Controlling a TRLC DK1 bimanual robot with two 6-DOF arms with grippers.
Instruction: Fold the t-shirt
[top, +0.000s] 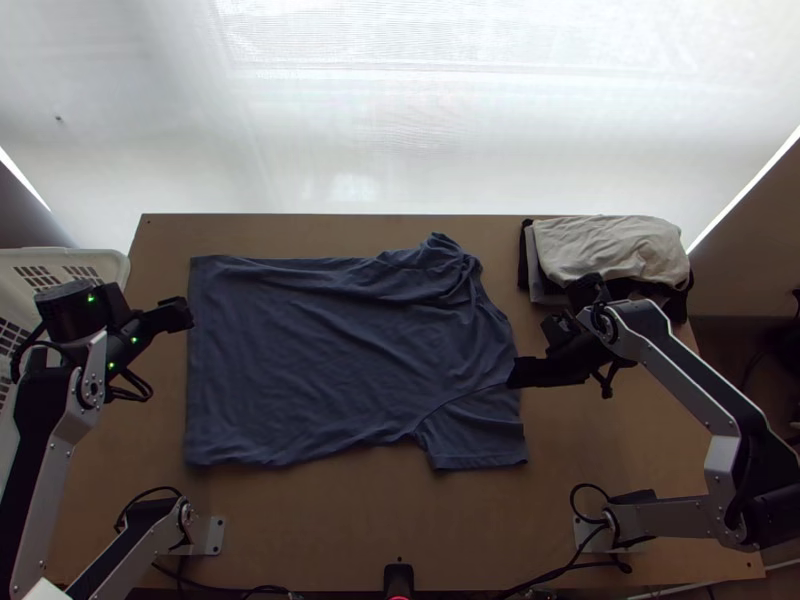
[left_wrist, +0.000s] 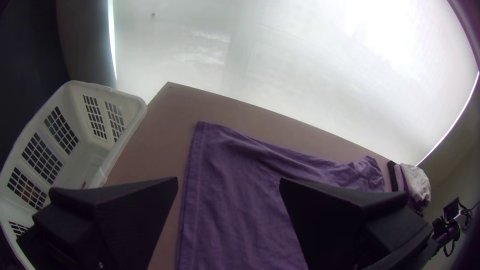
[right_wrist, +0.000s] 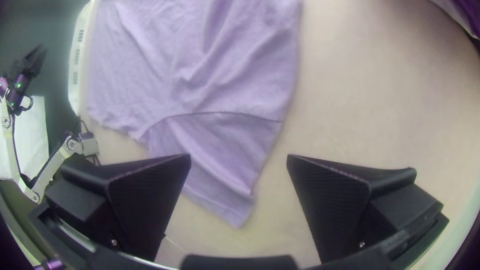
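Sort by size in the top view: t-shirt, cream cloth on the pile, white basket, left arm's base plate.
1. T-shirt
2. Cream cloth or white basket: unsure, basket runs out of view
3. Base plate

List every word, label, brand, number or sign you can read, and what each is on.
None: I can make out no text on the t-shirt, basket, folded pile, table, left arm or right arm. The green lights are plain dots.

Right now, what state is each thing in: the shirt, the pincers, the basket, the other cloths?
T-shirt: spread, unfolded; far sleeve bunched.
Left pincer: open.
Right pincer: open, by the near sleeve.
Basket: upright.
Pale cloth: piled on darker cloths.
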